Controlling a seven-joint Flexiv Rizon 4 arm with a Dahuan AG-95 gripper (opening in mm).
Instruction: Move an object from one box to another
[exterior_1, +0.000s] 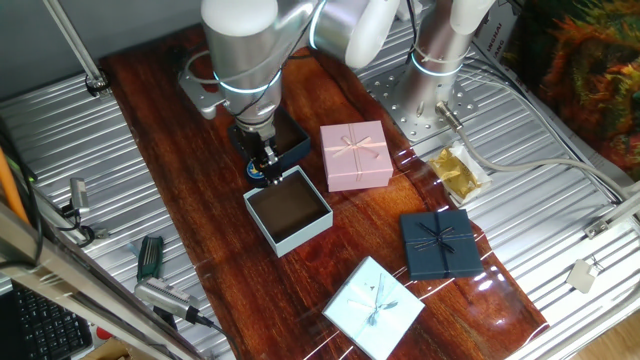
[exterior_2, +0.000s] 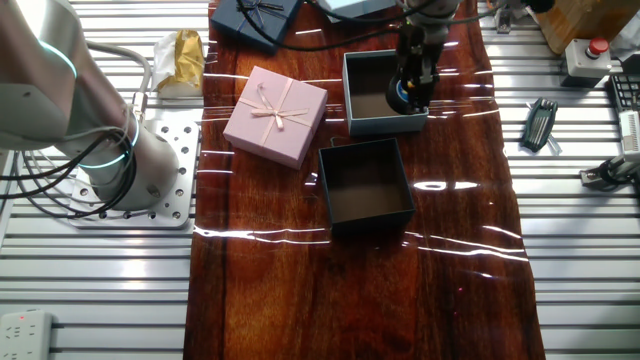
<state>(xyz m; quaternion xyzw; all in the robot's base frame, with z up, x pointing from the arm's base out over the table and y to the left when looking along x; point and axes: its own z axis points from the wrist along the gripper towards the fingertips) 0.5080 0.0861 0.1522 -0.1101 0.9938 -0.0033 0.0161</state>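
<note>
- The hand (exterior_2: 408, 95) hangs at the near edge of the pale blue lidless box (exterior_2: 383, 123), its fingers pinched on the blue-rimmed disc (exterior_2: 402, 97); in one fixed view the disc (exterior_1: 262, 172) shows as a blue spot at the fingertips, over that box's back wall.
- So the disc is held above the rim of the target box (exterior_1: 289, 232), off the floor of either box.
- The dark navy tray (exterior_2: 365, 185), where the disc belongs at the start, stands empty right beside the pale blue box.
- By my reading the pick and most of the carry are done; what is left is to centre over the brown inside, lower, let go and withdraw.
- Further out on the wooden worktop (exterior_2: 290, 280): a pink ribboned gift box (exterior_2: 276, 115), a navy ribboned gift box (exterior_1: 440, 244) and a pale blue ribboned gift box (exterior_1: 373, 306), none involved.
</note>
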